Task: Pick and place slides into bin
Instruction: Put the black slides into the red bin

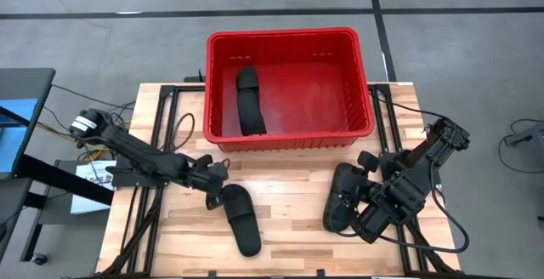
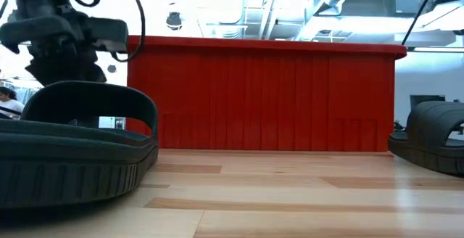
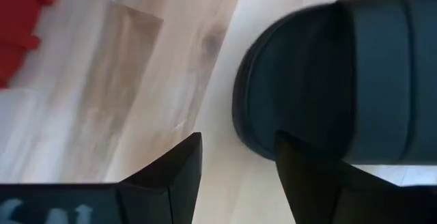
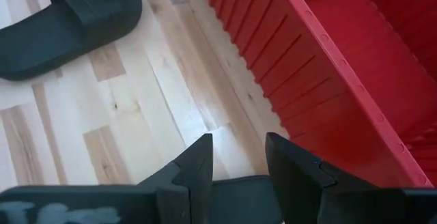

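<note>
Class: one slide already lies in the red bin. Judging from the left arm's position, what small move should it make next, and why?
Probably ease the left gripper forward and down over the slide by it. Its fingers are open, one beside the slide's end, nothing gripped yet.

Matte black slides [image 1: 240,219], glossy red plastic bin [image 1: 289,139], pale wood table [image 1: 289,211]

text: none legible | labels: none | brands: none | numbers: none | signs: none
</note>
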Robot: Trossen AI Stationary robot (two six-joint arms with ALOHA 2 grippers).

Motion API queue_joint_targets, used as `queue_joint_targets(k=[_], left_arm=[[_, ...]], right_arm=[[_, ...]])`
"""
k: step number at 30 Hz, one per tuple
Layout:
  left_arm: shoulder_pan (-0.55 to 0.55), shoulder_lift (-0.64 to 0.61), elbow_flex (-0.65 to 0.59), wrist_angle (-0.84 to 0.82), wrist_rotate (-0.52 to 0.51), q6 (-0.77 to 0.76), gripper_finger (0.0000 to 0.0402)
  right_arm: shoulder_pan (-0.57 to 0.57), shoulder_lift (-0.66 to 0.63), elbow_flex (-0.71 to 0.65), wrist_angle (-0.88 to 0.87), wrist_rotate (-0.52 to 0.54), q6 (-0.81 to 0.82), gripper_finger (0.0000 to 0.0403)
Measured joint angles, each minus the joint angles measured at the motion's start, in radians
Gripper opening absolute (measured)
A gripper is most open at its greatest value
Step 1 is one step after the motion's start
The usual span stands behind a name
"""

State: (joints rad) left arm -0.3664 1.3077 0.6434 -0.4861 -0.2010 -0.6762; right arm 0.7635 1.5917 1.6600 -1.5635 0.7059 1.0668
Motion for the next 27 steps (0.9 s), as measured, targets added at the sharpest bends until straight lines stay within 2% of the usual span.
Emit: queue_joint_targets(k=[8,27], left_arm=[[0.002,0.054,0.000,0.129,0.023,0.023,0.0167],[0.042,0.054,-0.046,0.137,0.021,0.041,0.0166]], right_arm=[[0.000,0.000,0.000,0.006,-0.002,0.008,0.0129],[0.000,0.000,0.000,0.025,-0.003,0.008,0.0129]])
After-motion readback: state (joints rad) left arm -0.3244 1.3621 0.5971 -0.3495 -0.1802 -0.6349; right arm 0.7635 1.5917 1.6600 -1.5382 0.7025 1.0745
